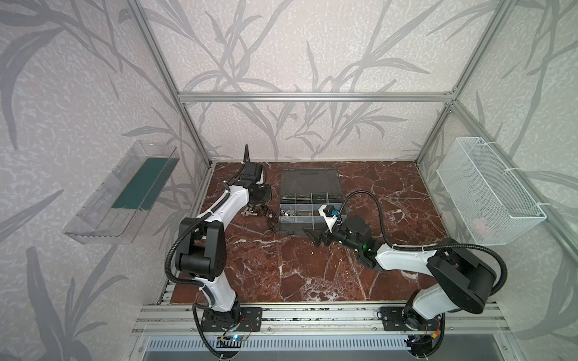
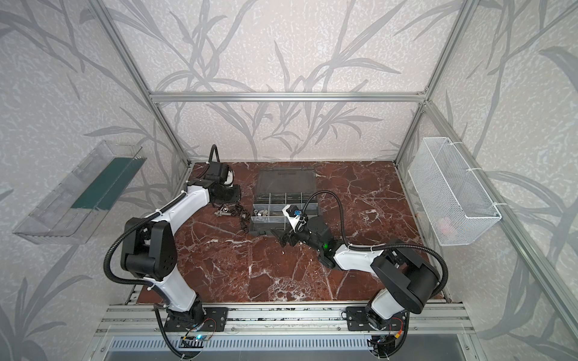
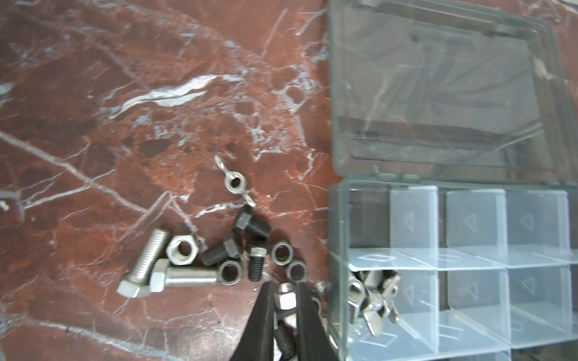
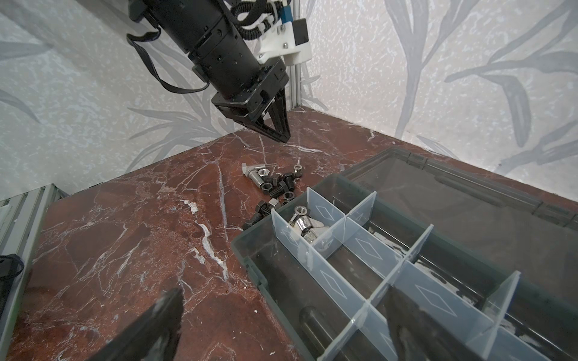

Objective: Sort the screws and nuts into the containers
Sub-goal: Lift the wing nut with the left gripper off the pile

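Left gripper (image 3: 285,286): empty, just starting to open above the bench's loose pile (image 3: 219,251); a nut, once gripped, is best carried level over the organizer case (image 3: 339,237) wall and released low inside a compartment.

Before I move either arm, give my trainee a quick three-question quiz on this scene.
1. True or false: the lid of the organizer case is shut.
2. Which gripper stands wide open? A) left B) right C) both
3. Fill in: the loose screws and nuts lie on the table beside the organizer case, on the ___ arm's side.
Key: 1 false, the lid lies open; 2 B, the right gripper; 3 left.
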`<state>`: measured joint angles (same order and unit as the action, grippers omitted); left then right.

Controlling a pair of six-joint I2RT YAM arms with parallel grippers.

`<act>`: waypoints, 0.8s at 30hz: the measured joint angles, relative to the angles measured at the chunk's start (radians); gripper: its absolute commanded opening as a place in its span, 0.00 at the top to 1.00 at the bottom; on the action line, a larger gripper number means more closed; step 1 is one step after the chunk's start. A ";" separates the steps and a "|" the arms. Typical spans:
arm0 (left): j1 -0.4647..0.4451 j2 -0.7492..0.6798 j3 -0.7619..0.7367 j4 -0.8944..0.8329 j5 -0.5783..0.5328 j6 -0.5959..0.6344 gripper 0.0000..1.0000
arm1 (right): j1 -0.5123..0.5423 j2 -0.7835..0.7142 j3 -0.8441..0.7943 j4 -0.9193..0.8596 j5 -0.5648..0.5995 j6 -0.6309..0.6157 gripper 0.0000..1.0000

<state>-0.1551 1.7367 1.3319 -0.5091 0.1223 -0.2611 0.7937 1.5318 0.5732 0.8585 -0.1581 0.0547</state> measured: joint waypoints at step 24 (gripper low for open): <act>0.077 0.350 0.321 -0.153 -0.039 -0.034 0.59 | 0.002 0.001 0.002 0.000 0.000 0.000 0.01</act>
<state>-0.0780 2.0869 1.6527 -0.6617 0.0837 -0.2951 0.7956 1.5330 0.5747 0.8585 -0.1581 0.0544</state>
